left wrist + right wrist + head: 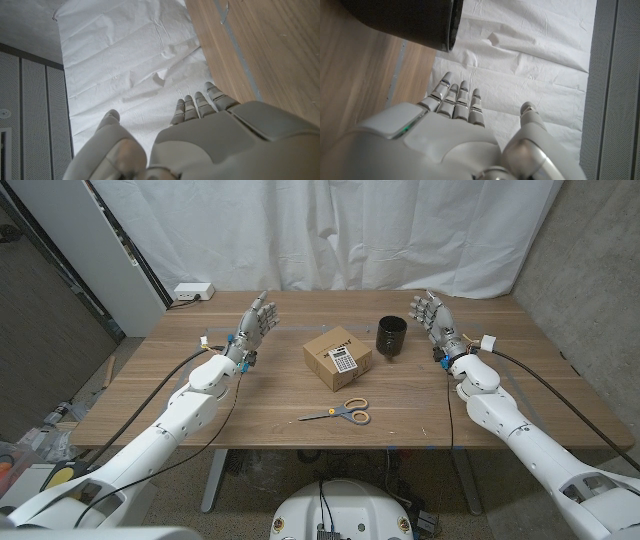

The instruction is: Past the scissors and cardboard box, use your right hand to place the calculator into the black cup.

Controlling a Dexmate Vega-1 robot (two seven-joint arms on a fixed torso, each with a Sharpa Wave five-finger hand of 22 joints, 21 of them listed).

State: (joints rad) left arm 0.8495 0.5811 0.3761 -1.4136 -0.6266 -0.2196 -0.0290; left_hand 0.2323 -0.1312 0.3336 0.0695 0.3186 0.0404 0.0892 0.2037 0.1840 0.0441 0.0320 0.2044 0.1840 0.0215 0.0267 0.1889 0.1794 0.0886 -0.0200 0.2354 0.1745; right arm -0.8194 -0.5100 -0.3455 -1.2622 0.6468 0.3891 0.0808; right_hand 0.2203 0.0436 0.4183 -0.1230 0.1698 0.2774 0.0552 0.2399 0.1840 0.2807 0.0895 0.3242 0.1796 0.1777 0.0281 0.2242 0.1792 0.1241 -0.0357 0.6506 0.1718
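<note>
Nearest the robot, the scissors (340,414) are lying flat on the tabletop (150,400), orange handles pointing toward the robot's right, blades toward its left. Just beyond them the box (338,356) is sitting near the middle, turned at an angle to the table's edge. The calculator (344,361) is resting on top of the box, at its near right part, face up; its long axis is running roughly near to far, with the display at the far end. Past the box, to its right, the cup (390,339) is standing upright, mouth up, apart from the box. In the right wrist view only the cup's dark rim and wall are showing, cut off by the picture's edge.

The left hand (253,325) is hovering left of the box, fingers (200,104) extended and slightly apart, holding nothing. The right hand (434,319) is hanging just right of the cup, fingers (457,97) straight and close together, thumb out, empty too.

Farthest off, a white power strip (192,291) is sitting at the far left corner, before a white curtain (330,230).
</note>
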